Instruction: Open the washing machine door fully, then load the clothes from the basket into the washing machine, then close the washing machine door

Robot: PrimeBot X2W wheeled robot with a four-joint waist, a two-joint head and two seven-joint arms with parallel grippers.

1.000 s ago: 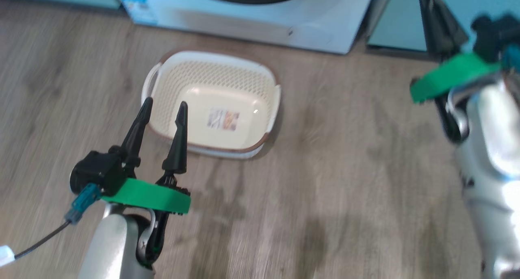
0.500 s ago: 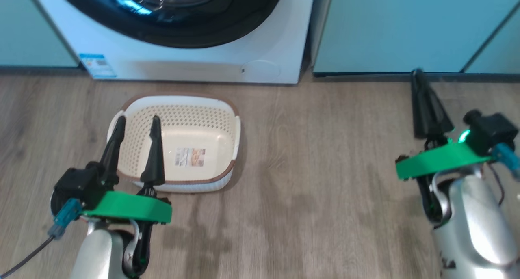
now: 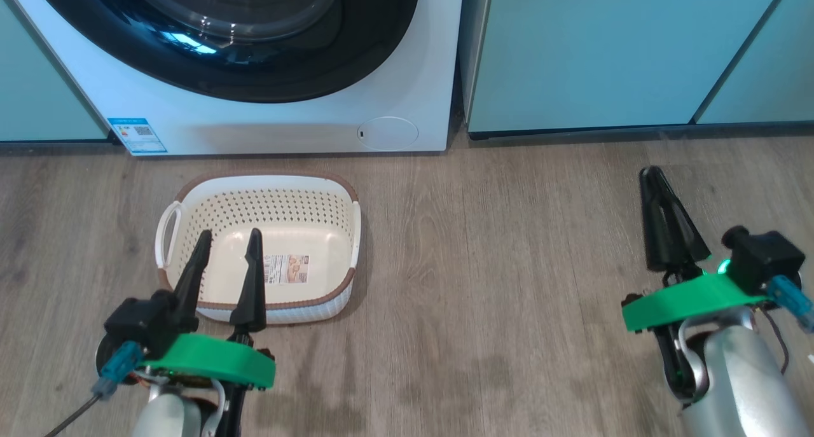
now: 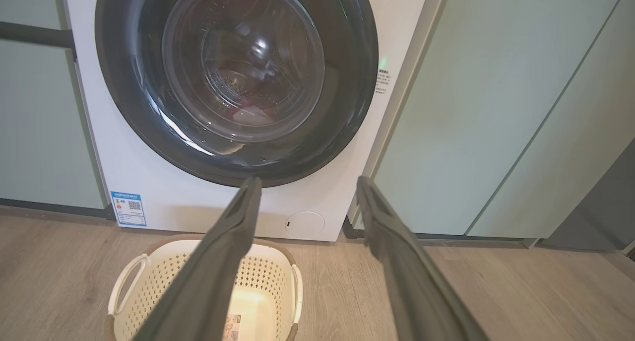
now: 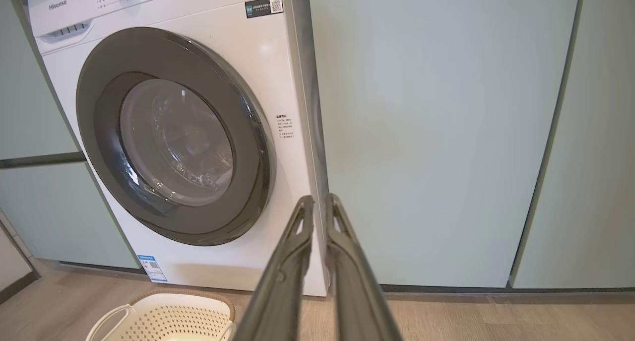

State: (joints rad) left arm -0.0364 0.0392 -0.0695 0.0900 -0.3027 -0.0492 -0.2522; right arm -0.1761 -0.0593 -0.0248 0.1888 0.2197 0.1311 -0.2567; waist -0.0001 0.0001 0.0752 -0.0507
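Note:
The white washing machine (image 3: 286, 128) stands ahead with its door (image 3: 356, 74) shut, black rim flat against the front. Through the door glass (image 4: 243, 58) I see red clothes (image 4: 248, 105) lying in the drum. The cream basket (image 3: 261, 178) sits on the floor before the machine with only a label on its bottom. My left gripper (image 3: 230, 233) hovers over the basket's near side, open and holding nothing; in its wrist view the left gripper (image 4: 307, 182) points at the machine's lower front. My right gripper (image 3: 650, 173) is shut and holding nothing, well right of the basket, facing the cabinet.
Pale teal cabinets (image 3: 604, 55) flank the machine on the right, and another cabinet (image 3: 38, 93) on the left. A blue sticker (image 3: 137, 135) and a round filter cap (image 3: 386, 133) mark the machine's base. Wooden floor (image 3: 496, 265) stretches between the basket and my right arm.
The head view has swung, so more of the machine front and door shows and the basket sits lower in the picture. Left fingers stay apart and right fingers stay together.

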